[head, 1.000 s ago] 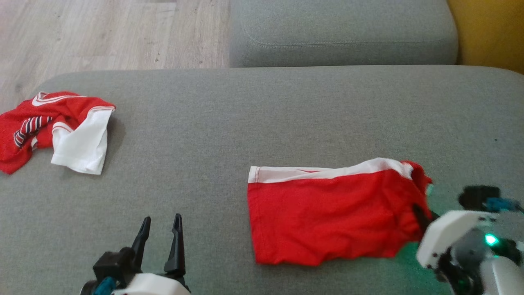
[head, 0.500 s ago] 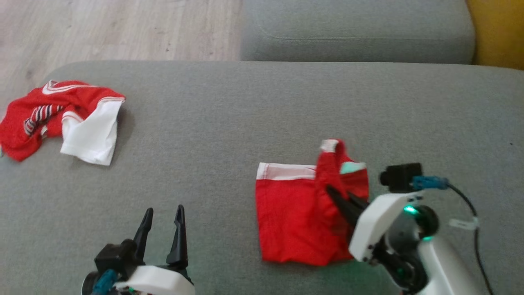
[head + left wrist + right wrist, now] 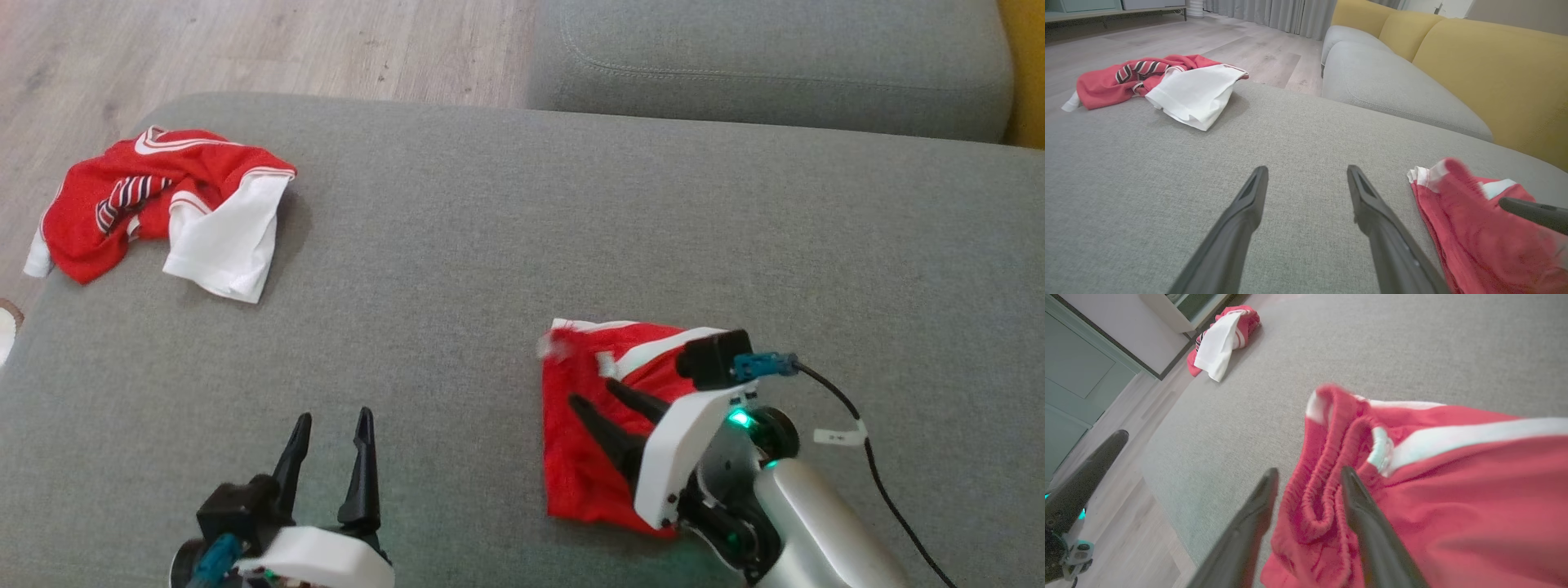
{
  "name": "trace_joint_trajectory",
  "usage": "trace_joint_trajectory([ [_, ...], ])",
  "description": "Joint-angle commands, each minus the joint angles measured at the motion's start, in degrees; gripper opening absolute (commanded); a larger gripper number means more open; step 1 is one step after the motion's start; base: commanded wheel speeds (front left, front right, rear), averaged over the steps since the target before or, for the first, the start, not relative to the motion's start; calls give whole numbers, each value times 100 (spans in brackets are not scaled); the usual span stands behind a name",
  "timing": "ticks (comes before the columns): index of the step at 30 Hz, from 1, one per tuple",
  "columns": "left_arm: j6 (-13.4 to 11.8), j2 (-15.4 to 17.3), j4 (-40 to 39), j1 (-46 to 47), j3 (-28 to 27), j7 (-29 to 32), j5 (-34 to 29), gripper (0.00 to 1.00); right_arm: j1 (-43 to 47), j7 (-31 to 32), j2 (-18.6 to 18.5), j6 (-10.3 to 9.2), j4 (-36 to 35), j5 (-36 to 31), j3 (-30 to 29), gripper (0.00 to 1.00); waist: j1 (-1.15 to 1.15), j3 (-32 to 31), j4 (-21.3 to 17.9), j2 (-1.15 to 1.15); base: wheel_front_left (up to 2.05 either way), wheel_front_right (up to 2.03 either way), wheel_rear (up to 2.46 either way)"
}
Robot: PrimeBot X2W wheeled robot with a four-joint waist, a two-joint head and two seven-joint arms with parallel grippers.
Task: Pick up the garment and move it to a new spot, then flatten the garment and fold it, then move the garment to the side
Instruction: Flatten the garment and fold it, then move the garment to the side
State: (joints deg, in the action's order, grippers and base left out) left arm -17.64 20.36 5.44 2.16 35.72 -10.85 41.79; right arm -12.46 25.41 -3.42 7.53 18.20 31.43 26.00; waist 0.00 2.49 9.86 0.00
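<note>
Currently noted: red shorts [image 3: 571, 478] doubled over on the grey sofa seat [image 3: 457, 269], well apart from the crumpled red-and-white jersey [image 3: 163, 204], off to the robot's right of it and nearer the robot. White side stripe and elastic waistband showing on the top layer; one edge of the cloth blurred.

Found right pincer [image 3: 594, 392] over the shorts, arm coming in from the side away from the jersey, fingers pointing back toward the jersey. Fingers parted. In right wrist view, bunched waistband seen lying in the gap between them, no squeeze on it evident.

Found left pincer [image 3: 335, 414] spread wide, grasping nothing, low over bare seat fabric. Placed sideways between jersey and shorts, nearer the robot than the jersey, clear of both.

Jersey sitting at the seat's corner, white panel turned toward the shorts. Wooden floor [image 3: 286, 41] just beyond the jersey. Second grey cushion [image 3: 767, 65] far to the right of the jersey, yellow backrest [image 3: 1494, 73] behind it.
</note>
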Motion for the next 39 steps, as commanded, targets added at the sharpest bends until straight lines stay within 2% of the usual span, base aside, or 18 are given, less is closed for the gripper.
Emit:
trace_joint_trajectory([
  [1, -4, 27, -127, 341, -171, -81, -27, 100, -347, -203, 54, -4, -198, 83, 212, 100, 0, 9, -5, 0, 0, 0, 0],
  [5, -38, 26, -147, 332, -181, -96, -28, 100, -469, -535, 54, -4, -218, 39, 337, 100, 0, 8, -70, 0, 0, 0, 0],
  [9, -32, 27, -154, 370, -170, -115, -53, 100, -550, -1006, 54, -4, -282, -484, 180, 100, 0, -14, -175, 0, 0, 0, 0],
  [16, -82, 34, -236, 448, -119, -126, -156, 100, -217, -1785, 54, -4, -601, -1501, -571, 100, 0, -152, -388, 0, 0, 0, 0],
  [22, -60, 31, -229, 372, -125, -179, -131, 100, 558, -2133, 54, -4, -1205, -2051, -1439, 100, 0, -358, -536, 0, 0, 0, 0],
  [26, -43, 37, -236, 291, -183, -251, -126, 100, 998, -2306, 54, -4, -1567, -2120, -1783, 100, 0, -416, -577, 0, 0, 0, 0],
  [31, -89, 72, -204, 122, -265, -298, -107, 100, 1444, -2464, 54, -4, -1871, -2207, -1877, 100, 0, -468, -605, 0, 0, 0, 0],
  [39, -173, 183, -175, -212, -383, -333, -52, 100, 1821, -2595, 54, -4, -1948, -2358, -1973, 100, 0, -485, -607, 0, 0, 0, 0],
])
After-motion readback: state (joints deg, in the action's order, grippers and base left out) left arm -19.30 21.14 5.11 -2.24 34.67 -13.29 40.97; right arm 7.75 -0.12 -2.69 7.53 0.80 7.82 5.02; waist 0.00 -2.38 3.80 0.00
